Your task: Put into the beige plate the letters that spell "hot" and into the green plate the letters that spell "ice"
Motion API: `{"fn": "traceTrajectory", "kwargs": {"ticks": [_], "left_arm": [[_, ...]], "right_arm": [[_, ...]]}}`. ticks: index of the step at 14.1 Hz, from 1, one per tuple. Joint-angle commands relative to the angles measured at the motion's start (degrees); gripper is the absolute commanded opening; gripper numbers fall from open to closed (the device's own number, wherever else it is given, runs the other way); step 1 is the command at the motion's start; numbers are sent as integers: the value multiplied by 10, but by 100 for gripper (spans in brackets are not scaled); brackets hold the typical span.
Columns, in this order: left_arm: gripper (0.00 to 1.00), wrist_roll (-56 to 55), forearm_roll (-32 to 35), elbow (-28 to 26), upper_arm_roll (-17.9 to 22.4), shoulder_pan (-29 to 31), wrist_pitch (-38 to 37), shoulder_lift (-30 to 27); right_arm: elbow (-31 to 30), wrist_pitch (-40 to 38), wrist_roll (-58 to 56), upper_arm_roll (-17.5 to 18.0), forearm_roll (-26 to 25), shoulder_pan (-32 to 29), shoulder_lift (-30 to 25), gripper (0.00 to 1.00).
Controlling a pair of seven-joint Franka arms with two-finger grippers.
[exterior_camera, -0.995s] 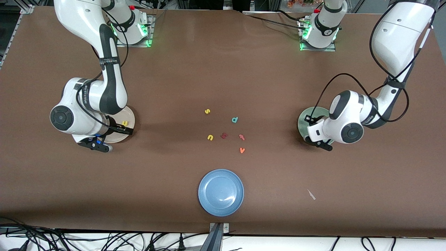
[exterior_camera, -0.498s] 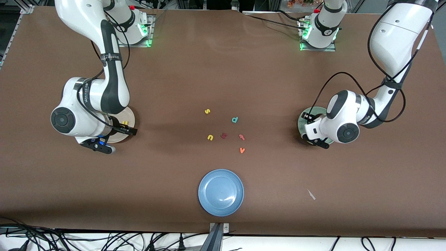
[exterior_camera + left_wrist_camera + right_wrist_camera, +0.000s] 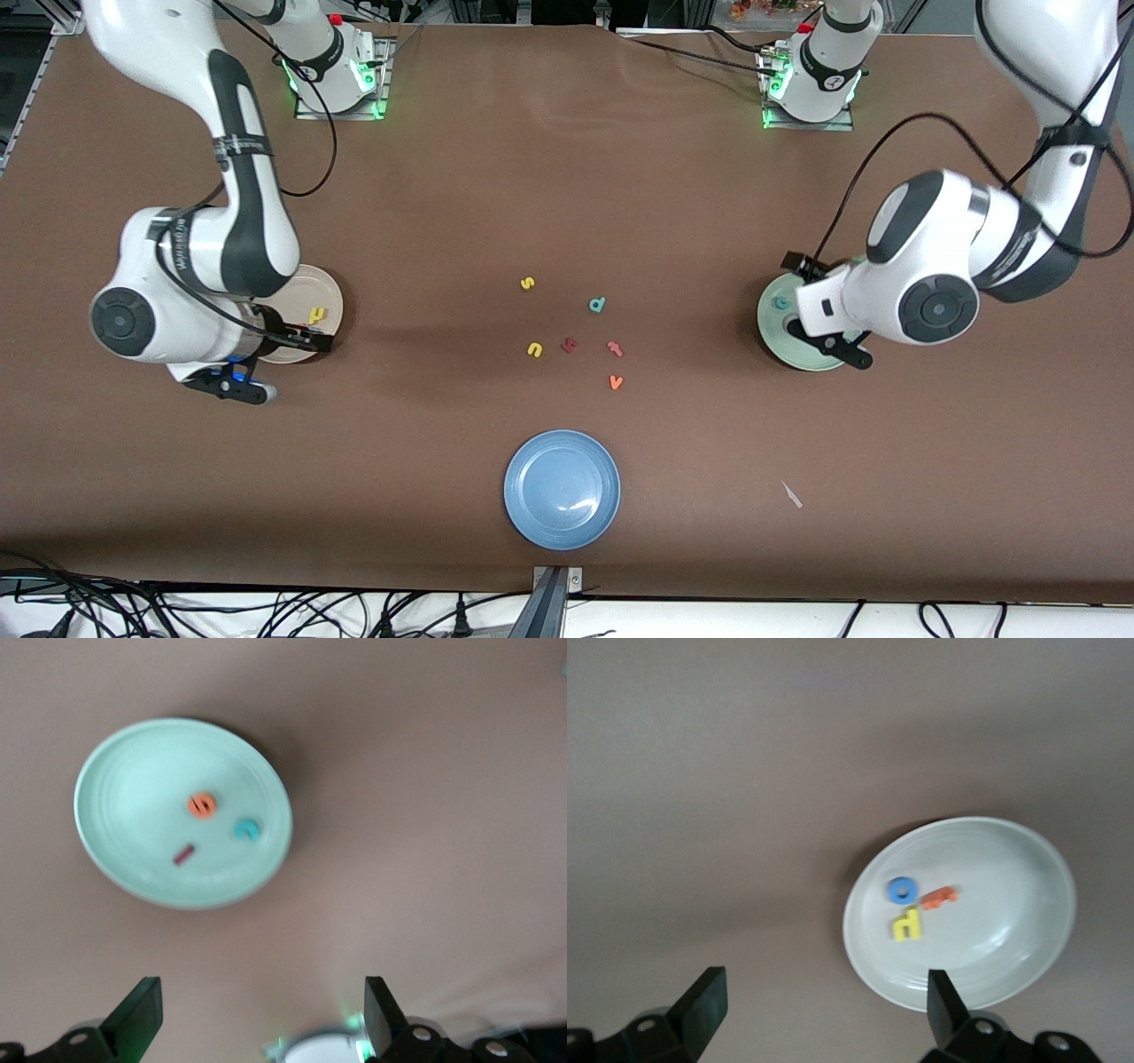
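Observation:
The green plate (image 3: 115,868) holds an orange e (image 3: 202,804), a teal c (image 3: 247,828) and a dark red i (image 3: 184,854). My left gripper (image 3: 261,1019) hangs open and empty well above the table, just off that plate's rim (image 3: 772,330). The beige plate (image 3: 1028,948) holds a blue o (image 3: 901,890), an orange t (image 3: 939,897) and a yellow h (image 3: 907,924). My right gripper (image 3: 824,1014) is open and empty, high over the table beside this plate (image 3: 326,297). In the front view the right arm hides most of the plate, and only the h (image 3: 317,314) shows.
Loose letters lie mid-table: a yellow s (image 3: 527,283), a teal d (image 3: 597,305), a yellow u (image 3: 534,350), a dark red letter (image 3: 570,345), an orange letter (image 3: 615,348) and an orange v (image 3: 616,382). A blue plate (image 3: 562,489) sits near the front edge, beside a white scrap (image 3: 791,494).
Both arms have risen from their plates. The left hand has lifted off the green plate, so more of it shows. The loose letters have not moved.

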Motion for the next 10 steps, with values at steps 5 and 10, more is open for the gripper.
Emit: {"fn": "traceTrajectory", "kwargs": {"ticks": [5, 10], "left_arm": [[100, 2, -4, 134, -37, -4, -93, 6], [100, 2, -6, 128, 72, -88, -42, -62]], "right_arm": [[-39, -118, -1, 75, -92, -89, -218, 100], [-26, -198, 0, 133, -131, -118, -281, 100]]}}
